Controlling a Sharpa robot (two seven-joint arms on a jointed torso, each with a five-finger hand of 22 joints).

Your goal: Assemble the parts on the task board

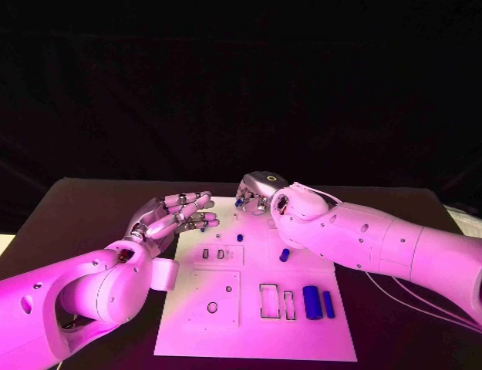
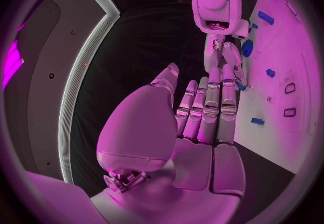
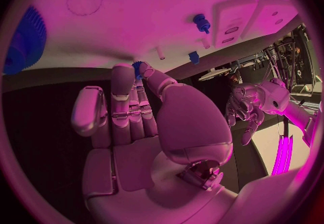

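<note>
The right hand [image 1: 265, 193] hovers at the far edge of the white board [image 1: 241, 324], apparently pinching a small blue gear [image 3: 140, 67] at its fingertips, nearer the board's far holes than the left hand [image 1: 176, 214], whose fingers are spread and hold nothing.

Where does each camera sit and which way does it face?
Head: atop robot, looks down at the white flat task board; left robot hand and right robot hand show.
Left wrist: behind left robot hand, facing right robot hand.
Right wrist: behind right robot hand, facing the board.
Shared: both wrists see the board.
</note>
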